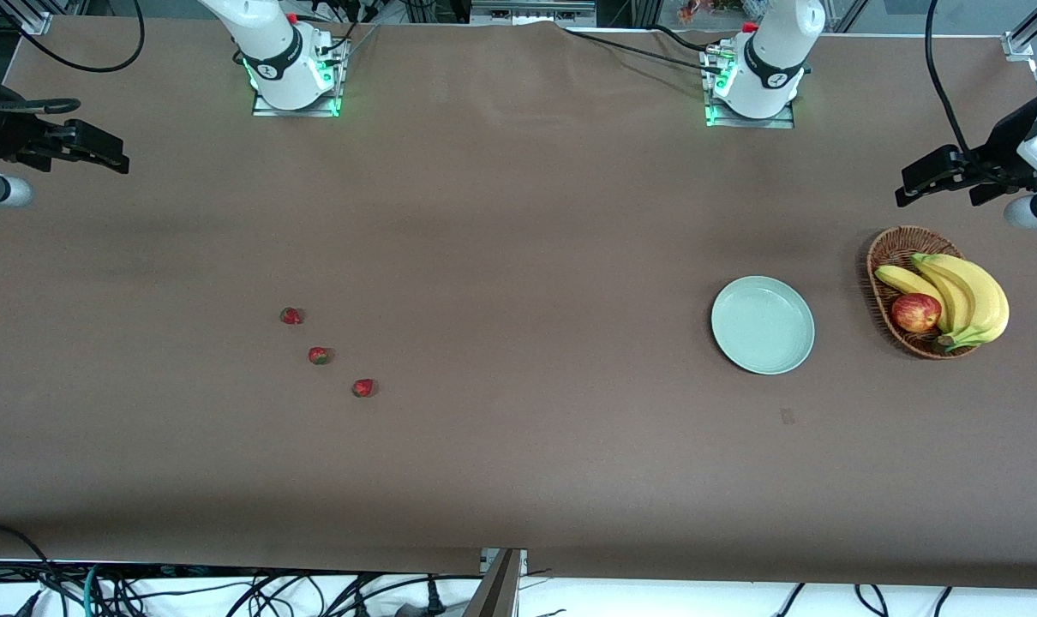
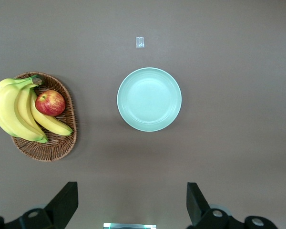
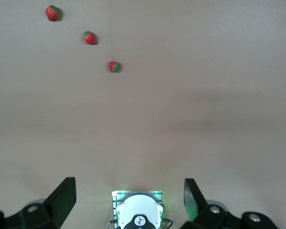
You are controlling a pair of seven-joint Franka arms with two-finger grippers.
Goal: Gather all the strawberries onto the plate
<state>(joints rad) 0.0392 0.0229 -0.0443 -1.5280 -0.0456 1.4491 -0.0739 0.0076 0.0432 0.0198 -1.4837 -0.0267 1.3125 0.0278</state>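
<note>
Three strawberries lie in a slanted row on the brown table toward the right arm's end: one, one and one nearest the front camera. They also show in the right wrist view. The mint-green plate sits empty toward the left arm's end, and the left wrist view shows it too. My left gripper hangs open and empty high over the table's end by the basket. My right gripper hangs open and empty high over the other end.
A wicker basket with bananas and a red-yellow apple stands beside the plate, toward the left arm's end. A small pale patch lies on the table nearer the front camera than the plate.
</note>
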